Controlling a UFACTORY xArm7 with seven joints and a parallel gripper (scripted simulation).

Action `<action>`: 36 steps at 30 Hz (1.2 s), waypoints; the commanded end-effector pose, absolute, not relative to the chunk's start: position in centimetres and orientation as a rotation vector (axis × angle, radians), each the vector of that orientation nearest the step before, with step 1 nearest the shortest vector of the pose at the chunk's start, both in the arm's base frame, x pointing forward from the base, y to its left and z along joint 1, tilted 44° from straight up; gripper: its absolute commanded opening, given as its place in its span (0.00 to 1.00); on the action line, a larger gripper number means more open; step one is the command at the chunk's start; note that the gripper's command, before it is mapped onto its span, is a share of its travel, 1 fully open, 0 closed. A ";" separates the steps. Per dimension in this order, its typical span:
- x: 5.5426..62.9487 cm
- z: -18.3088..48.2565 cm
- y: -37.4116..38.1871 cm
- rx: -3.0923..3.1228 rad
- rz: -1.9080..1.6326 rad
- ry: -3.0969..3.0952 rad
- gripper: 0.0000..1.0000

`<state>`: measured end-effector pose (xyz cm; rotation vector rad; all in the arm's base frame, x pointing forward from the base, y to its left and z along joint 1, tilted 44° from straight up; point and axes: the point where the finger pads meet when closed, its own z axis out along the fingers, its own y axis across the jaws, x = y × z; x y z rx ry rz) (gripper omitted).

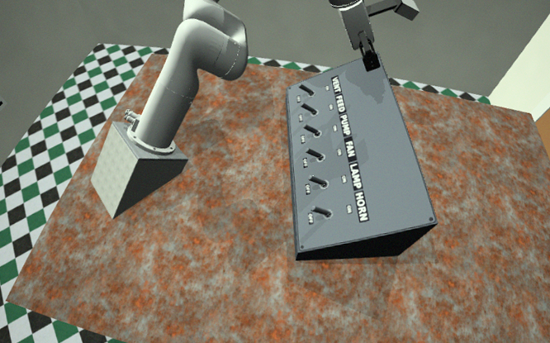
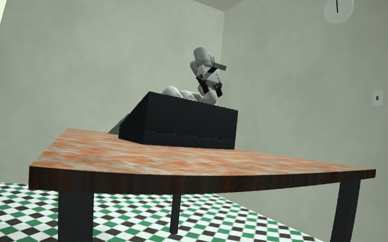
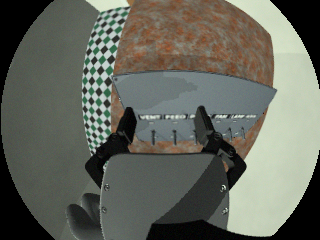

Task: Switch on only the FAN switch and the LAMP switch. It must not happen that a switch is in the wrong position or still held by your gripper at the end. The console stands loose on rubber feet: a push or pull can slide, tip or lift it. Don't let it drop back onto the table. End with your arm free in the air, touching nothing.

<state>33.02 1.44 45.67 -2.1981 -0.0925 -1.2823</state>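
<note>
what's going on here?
One arm with an open, empty gripper hangs above the far end of a grey switch console on the table, near the VENT end. Six toggles run in a row: VENT, FEED, PUMP, FAN, LAMP, HORN. All lean toward their OFF marks, so neither FAN nor LAMP is switched on yet. Nothing touches the console.

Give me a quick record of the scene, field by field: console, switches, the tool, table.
console: grey sloped panel standing on the table, dark back toward the exterior camera
labels, far to near: VENT, FEED, PUMP, FAN, LAMP, HORN
FAN switch: lever leaning to its OFF mark
LAMP switch: lever leaning to its OFF mark
tool: open, holding nothing, above the console's far end near VENT
table: rusty orange top, dark legs
arm base: grey block left of the console
</note>
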 end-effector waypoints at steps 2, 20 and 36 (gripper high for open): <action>33.7 44.9 -0.3 -2.196 -1.285 -0.093 1.00; 34.0 44.5 -1.0 -2.196 -1.285 -0.093 1.00; 34.0 44.5 -1.0 -2.196 -1.285 -0.093 1.00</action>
